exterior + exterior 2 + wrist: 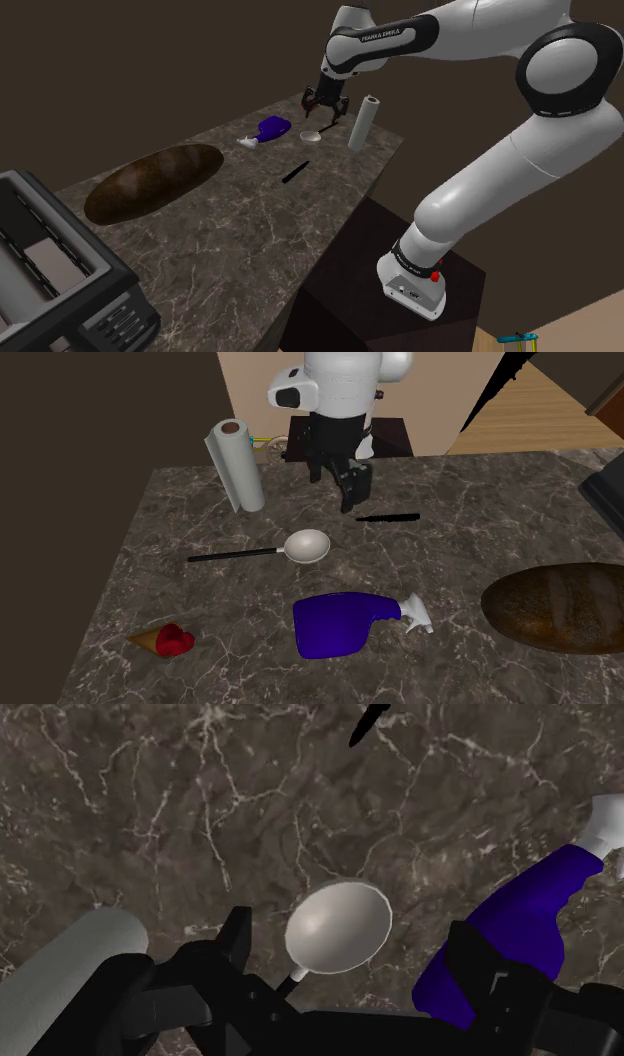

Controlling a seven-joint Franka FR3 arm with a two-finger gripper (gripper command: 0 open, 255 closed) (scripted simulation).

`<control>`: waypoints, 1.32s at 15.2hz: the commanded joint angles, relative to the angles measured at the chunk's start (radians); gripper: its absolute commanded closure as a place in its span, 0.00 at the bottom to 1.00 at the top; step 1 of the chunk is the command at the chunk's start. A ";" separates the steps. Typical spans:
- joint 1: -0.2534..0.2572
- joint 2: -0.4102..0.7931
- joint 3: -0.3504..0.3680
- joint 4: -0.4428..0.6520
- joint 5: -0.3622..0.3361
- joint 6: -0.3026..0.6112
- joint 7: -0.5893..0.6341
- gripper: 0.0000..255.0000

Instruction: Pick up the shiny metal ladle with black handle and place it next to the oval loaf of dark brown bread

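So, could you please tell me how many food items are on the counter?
2. The loaf lies at the second exterior view's right edge; a cone with a red scoop lies near its lower left. Small ones could hide behind the roll.

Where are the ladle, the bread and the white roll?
Ladle [307, 545]: second exterior view, on its bowl.
Bread [150, 180]: shoulder view, middle of the loaf.
Roll [238, 472]: second exterior view, on its side wall.

A dark, veined stone counter [250, 230] carries a ladle [305, 546] lying flat. A white roll [237, 467] stands near its handle, while a blue spray bottle [340, 624] and a slim black thing [388, 517] lie near its bowl. A brown loaf [560, 610] lies well apart from the ladle, beyond the bottle.
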 commanded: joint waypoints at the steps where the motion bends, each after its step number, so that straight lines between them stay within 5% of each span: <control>1: -0.022 0.050 -0.006 0.014 -0.013 0.048 0.061 0.00; 13: -0.121 0.341 -0.086 0.145 -0.084 0.259 0.397 0.00; 20: -0.124 0.408 -0.089 0.130 -0.083 0.341 0.397 0.00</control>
